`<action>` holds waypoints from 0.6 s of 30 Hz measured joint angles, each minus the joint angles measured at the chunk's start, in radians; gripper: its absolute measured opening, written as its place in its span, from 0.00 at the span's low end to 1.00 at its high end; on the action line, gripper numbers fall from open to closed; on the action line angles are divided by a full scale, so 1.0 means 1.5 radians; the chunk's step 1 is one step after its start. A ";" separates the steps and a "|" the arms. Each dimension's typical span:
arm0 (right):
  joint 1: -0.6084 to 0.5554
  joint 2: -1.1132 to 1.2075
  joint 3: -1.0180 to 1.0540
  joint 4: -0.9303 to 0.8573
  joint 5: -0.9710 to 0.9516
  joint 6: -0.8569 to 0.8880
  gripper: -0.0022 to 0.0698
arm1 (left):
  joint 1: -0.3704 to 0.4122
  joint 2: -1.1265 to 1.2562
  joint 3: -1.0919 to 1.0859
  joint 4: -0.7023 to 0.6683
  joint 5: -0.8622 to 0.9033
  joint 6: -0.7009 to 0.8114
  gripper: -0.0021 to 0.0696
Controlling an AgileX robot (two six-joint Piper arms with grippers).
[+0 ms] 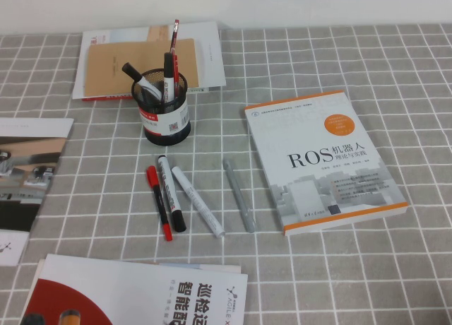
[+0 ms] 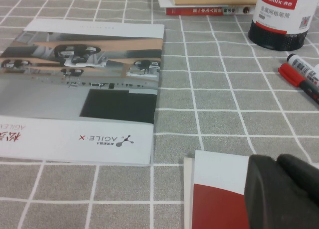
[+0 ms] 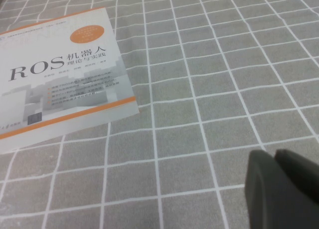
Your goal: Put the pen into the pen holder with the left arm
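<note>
Left pincer (image 2: 281, 189) is hanging closed and empty over a red-and-white booklet (image 2: 214, 199) at the bench's (image 1: 353, 268) near-left edge; right pincer (image 3: 284, 186), also closed on nothing, is hovering to the near right of the ROS book (image 3: 60, 79). Red pen (image 1: 159, 202) is lying flat among markers before the pen holder (image 1: 167, 116) — long axis running near-to-far, cap end toward the holder. Risk: its black-capped neighbour (image 1: 171, 192) is lying just beside it, inviting a double grab.
</note>
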 joint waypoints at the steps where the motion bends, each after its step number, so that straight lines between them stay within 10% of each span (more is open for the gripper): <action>1: 0.000 0.000 0.000 0.000 0.000 0.000 0.01 | 0.000 0.000 0.000 0.000 0.000 0.000 0.03; 18: 0.000 0.000 0.000 0.000 0.000 0.000 0.01 | 0.000 0.000 0.000 0.001 -0.021 0.000 0.03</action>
